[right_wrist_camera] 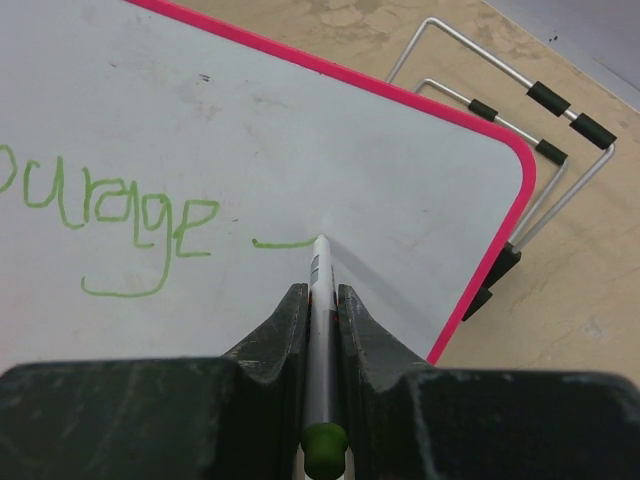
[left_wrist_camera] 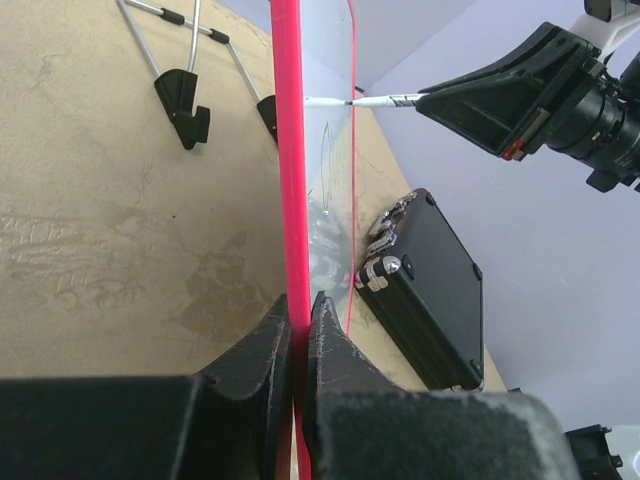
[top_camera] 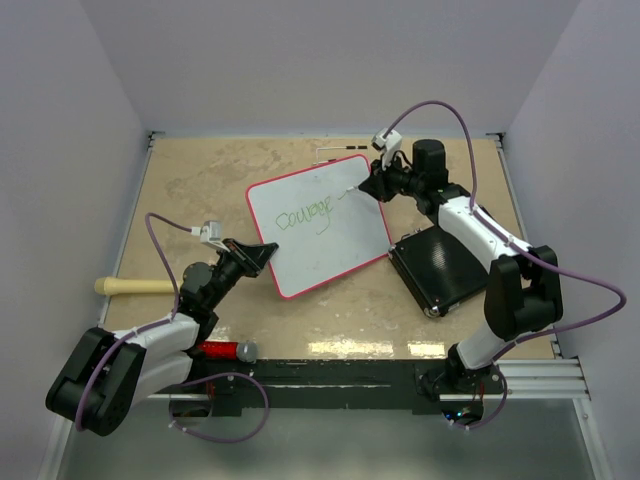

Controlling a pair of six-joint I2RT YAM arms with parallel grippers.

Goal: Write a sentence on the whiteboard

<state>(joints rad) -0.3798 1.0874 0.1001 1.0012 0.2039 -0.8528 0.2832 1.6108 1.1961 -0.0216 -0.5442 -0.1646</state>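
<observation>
The whiteboard (top_camera: pixel 320 225), white with a thin red rim, stands tilted in the middle of the table, and the green word "Courage" is written on it (right_wrist_camera: pixel 120 215). My left gripper (top_camera: pixel 262 252) is shut on the board's red edge (left_wrist_camera: pixel 290 200) at its near left side. My right gripper (top_camera: pixel 372 183) is shut on a white marker (right_wrist_camera: pixel 320 300) with a green end. The marker's tip touches the board at the end of a short green stroke (right_wrist_camera: pixel 285 243), right of the word. In the left wrist view the marker (left_wrist_camera: pixel 385 99) meets the board edge-on.
A black case (top_camera: pixel 440 262) lies right of the board, near my right arm. The board's wire stand with black feet (right_wrist_camera: pixel 545 130) shows behind its far corner. A pale cylinder (top_camera: pixel 130 286) lies at the table's left edge, and a red object (top_camera: pixel 222 350) sits by the left arm's base.
</observation>
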